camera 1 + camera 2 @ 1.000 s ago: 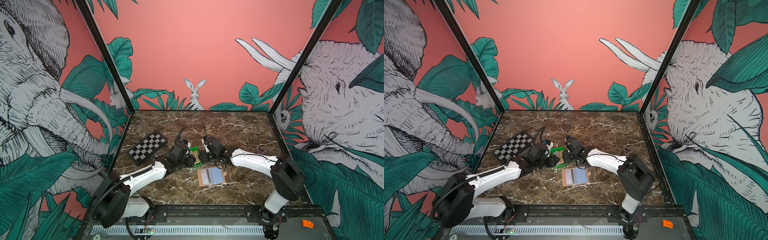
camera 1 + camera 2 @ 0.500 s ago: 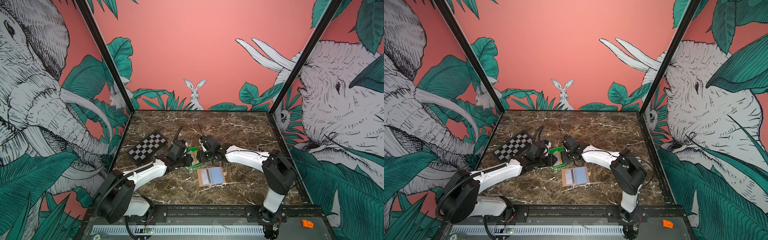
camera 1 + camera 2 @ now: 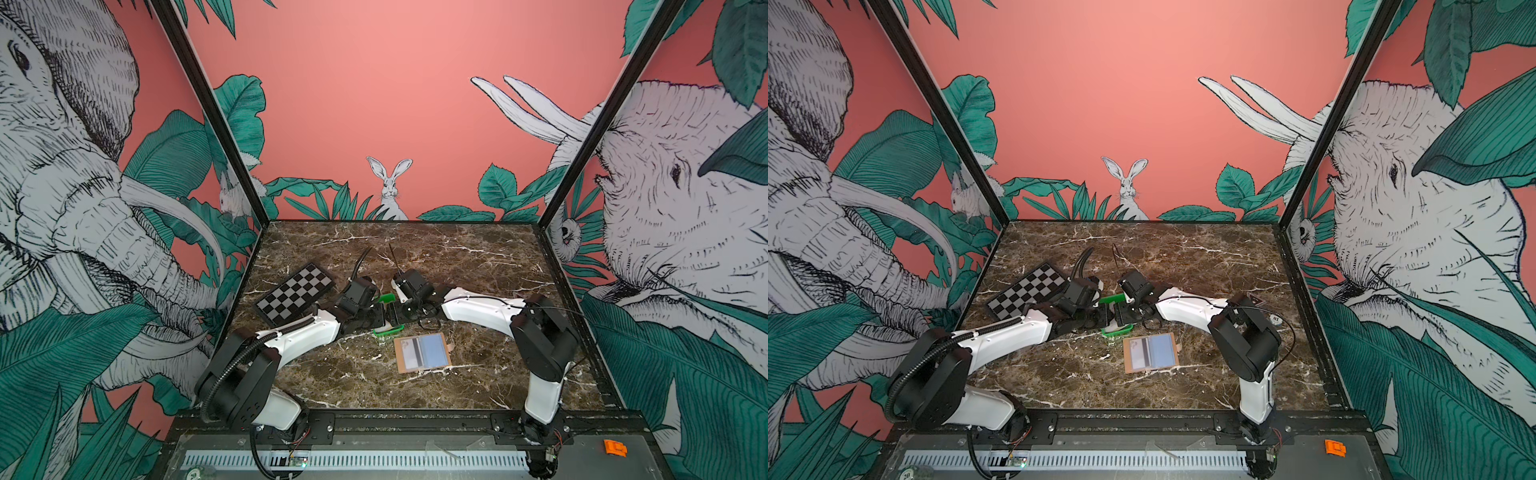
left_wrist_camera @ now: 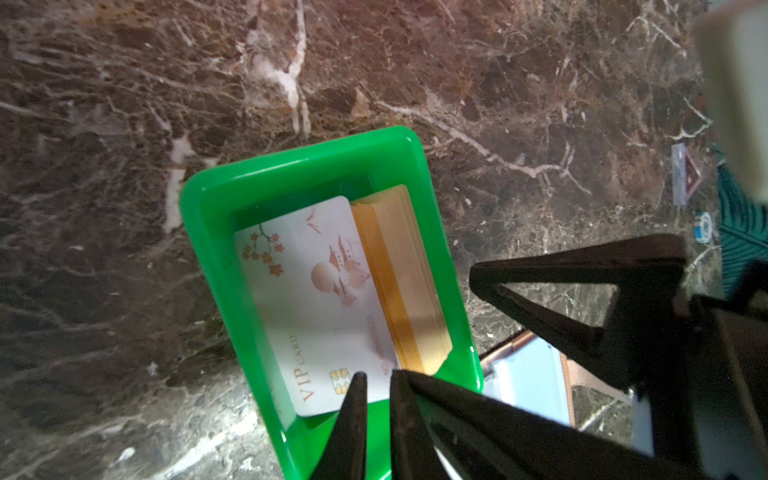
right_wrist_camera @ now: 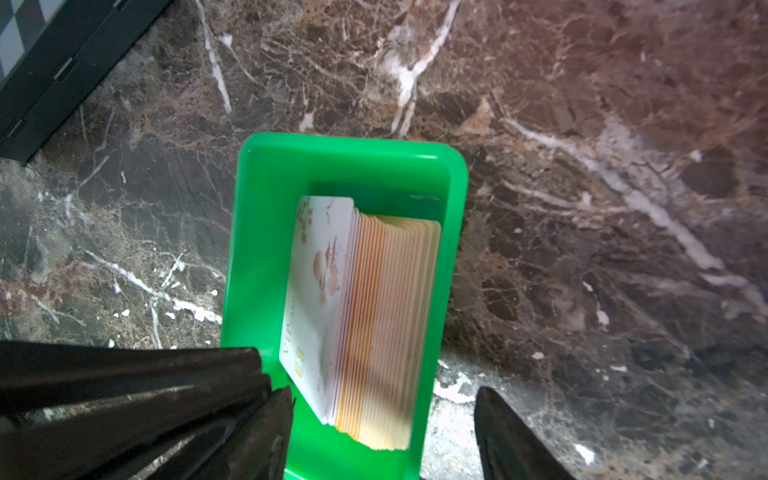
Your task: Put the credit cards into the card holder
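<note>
The credit cards stand on edge as a stack in a small green tray. A white VIP card at the front leans away from the stack. My left gripper has its tips at that card's lower corner with only a narrow gap between them; a grip does not show. My right gripper is open, one finger inside the tray beside the cards, the other outside the tray wall. The card holder lies open and flat in front of the tray, showing pale blue sleeves, in both top views.
A black-and-white checkered board lies just left of my left arm. A small dark card and a round token sit behind my right arm's elbow. Mural-printed walls enclose the marble table.
My right gripper has shifted left over the tray and opened wider. My left gripper's jaws have narrowed at the front card.
</note>
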{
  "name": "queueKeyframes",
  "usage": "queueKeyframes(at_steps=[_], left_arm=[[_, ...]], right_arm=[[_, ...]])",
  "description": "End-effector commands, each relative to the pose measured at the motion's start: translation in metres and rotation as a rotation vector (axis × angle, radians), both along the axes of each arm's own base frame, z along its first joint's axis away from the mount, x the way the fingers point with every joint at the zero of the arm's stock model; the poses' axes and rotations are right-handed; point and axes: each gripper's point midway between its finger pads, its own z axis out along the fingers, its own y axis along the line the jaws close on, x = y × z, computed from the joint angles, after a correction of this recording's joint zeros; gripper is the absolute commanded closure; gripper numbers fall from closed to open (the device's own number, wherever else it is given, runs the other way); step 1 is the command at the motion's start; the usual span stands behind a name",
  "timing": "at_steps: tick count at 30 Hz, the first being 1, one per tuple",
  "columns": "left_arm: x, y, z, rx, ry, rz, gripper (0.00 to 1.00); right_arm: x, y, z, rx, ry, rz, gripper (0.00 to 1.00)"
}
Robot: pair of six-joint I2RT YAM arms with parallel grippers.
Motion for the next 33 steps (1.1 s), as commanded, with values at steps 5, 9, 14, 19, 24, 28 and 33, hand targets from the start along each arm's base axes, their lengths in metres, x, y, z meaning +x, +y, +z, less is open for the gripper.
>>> queueKeyframes(at_steps=[5,9,14,19,24,28,33], left_arm=[[0.004,0.014,-0.01,0.085,0.027,0.047,0.88],[0.004,0.015,-0.016,0.095,0.041,0.049,0.88],[0.001,0.015,-0.019,0.093,0.05,0.05,0.88],[-0.001,0.016,-0.022,0.09,0.06,0.047,0.88],[-0.003,0.018,-0.026,0.089,0.066,0.053,0.89],[-0.004,0.02,-0.033,0.098,0.079,0.055,0.89],[-0.006,0.021,-0.038,0.103,0.091,0.056,0.89]], right_arm=[[0.003,0.007,-0.004,0.006,0.024,-0.001,0.29],[0.003,0.006,-0.011,-0.01,0.039,-0.005,0.29],[0.003,0.001,-0.02,-0.037,0.047,-0.019,0.29],[0.01,-0.002,-0.017,-0.065,0.032,-0.051,0.29],[0.012,-0.008,-0.011,-0.078,0.004,-0.071,0.3],[0.014,-0.014,-0.007,-0.105,-0.014,-0.078,0.3],[0.016,-0.019,-0.004,-0.112,-0.024,-0.087,0.31]])
